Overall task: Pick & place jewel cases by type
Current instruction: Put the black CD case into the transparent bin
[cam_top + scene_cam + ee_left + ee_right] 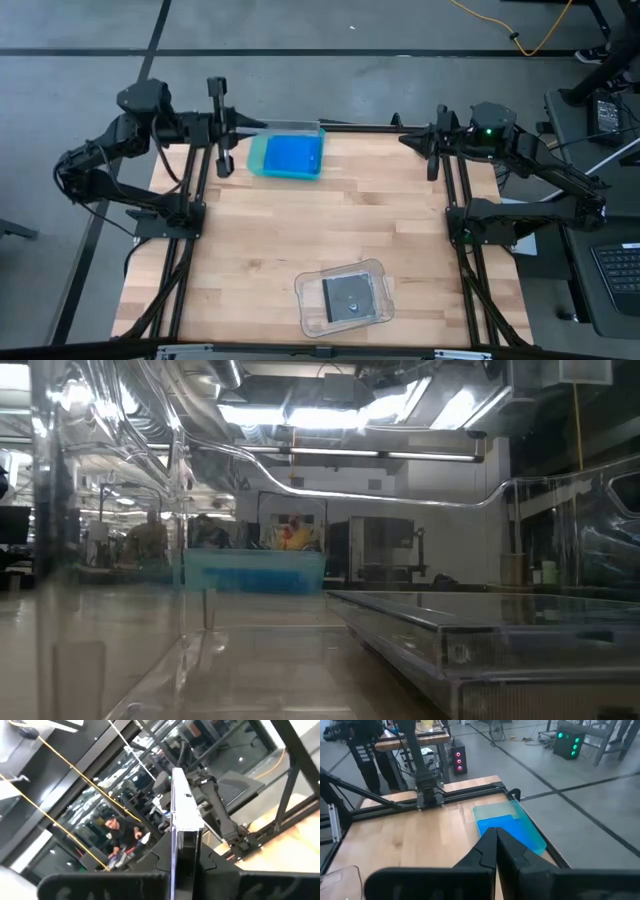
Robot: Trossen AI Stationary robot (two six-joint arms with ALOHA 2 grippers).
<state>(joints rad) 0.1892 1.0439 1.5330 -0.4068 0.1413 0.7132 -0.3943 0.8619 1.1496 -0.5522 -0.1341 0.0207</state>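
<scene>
Jewel cases: blue one in teal tray, far table edge; dark one in clear tray, near edge; clear-covered one pinched in left gripper; right gripper pressed together; no legible writing

In the low view we see mostly the clear tray's wall close to the lens, which warps the room behind; the teal tray shows only as a hazy band at centre. In the left wrist view a jewel case stands edge-on at centre, its lower part hidden between dark fingers. A blurred person sits at lower left, perhaps behind glass.
</scene>
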